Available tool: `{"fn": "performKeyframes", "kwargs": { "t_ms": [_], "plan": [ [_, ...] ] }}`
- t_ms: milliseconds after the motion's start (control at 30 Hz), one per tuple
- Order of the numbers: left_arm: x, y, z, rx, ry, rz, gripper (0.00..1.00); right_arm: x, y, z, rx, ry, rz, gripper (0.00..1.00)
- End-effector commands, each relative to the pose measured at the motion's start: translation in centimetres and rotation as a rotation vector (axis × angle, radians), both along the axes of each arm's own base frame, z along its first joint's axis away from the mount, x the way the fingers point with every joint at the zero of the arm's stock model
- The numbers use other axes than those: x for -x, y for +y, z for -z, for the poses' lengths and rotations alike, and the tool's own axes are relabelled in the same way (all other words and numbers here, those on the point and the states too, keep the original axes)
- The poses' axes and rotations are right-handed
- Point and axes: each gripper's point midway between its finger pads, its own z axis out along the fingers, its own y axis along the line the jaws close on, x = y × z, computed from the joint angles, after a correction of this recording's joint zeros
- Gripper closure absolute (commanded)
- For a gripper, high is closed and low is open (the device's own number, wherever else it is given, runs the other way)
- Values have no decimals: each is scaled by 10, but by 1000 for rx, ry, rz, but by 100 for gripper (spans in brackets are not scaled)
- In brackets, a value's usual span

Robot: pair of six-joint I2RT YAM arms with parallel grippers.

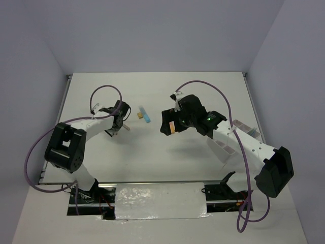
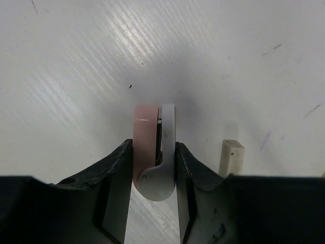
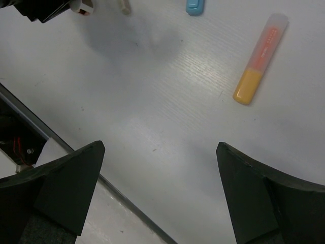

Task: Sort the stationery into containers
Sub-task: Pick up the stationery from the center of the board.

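A small pink and white stationery piece (image 2: 152, 127) is held just above the table in my left gripper (image 2: 154, 148), one finger pressed against each side. In the top view that gripper (image 1: 118, 127) is low over the table at centre left. A tan eraser (image 2: 231, 157) stands just to the right of it. Further right lie a blue marker (image 1: 145, 116) and a small tan piece (image 1: 138, 116). My right gripper (image 3: 160, 152) hangs open and holds nothing, above the table near an orange marker (image 3: 259, 58). The white divided tray (image 1: 252, 133) is at the right, partly hidden by the right arm.
The blue marker's end (image 3: 195, 6) and the eraser (image 3: 124, 6) show at the top edge of the right wrist view. A metal rail along the table's edge (image 3: 61, 145) crosses that view at lower left. Purple cables loop over both arms.
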Motion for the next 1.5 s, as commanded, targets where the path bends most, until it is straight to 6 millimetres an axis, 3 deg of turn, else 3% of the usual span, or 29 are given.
{"fn": "performKeyframes", "kwargs": {
  "t_ms": [0,167,200,267,300,333,400,433,467,500,533,567,633,667,767,933,1133,1233,1400,1467],
  "plan": [
    [-11,1,-39,-45,-137,84,86,-3,2,-7,-16,-32,10,1],
    [-16,-23,-76,-99,-233,309,90,-7,6,-17,-41,-27,20,1],
    [-23,-46,-84,-69,-298,404,93,-9,6,-21,-57,-28,27,0],
    [-26,-68,-102,-94,-356,590,94,-17,-2,-30,-107,-6,81,0],
    [-27,-100,-116,-22,-466,723,100,-18,-1,-35,-156,8,76,0],
    [-26,-113,-123,-8,-513,804,100,-19,-5,-45,-202,9,90,0],
    [-10,-131,-129,5,-587,962,100,-31,-19,-55,-300,32,157,1],
    [-7,-152,-148,36,-694,1081,100,-26,-19,-67,-345,27,138,1],
    [0,-161,-155,47,-745,1149,100,-25,-19,-71,-357,26,142,1],
    [16,-170,-158,62,-794,1230,100,-24,-18,-79,-359,26,136,1],
    [26,-186,-178,57,-903,1350,100,-20,-15,-82,-368,41,113,1],
    [42,-194,-173,65,-926,1423,100,-18,-14,-85,-370,59,116,1],
    [60,-203,-202,42,-1076,1505,100,-19,-17,-86,-378,76,158,2],
    [68,-205,-200,46,-1096,1531,100,-17,-18,-82,-386,91,173,2],
    [80,-214,-218,48,-1171,1610,100,-9,-11,-87,-453,102,200,2],
    [93,-245,-221,98,-1165,1771,100,3,8,-79,-447,130,200,4],
    [95,-255,-224,92,-1185,1784,100,10,15,-76,-478,145,185,12],
    [96,-261,-227,100,-1190,1799,100,13,21,-74,-464,148,160,23],
    [96,-261,-228,91,-1194,1789,100,18,30,-71,-457,164,123,53],
    [92,-258,-227,74,-1189,1765,100,22,33,-73,-461,168,102,53]
  ]
}}
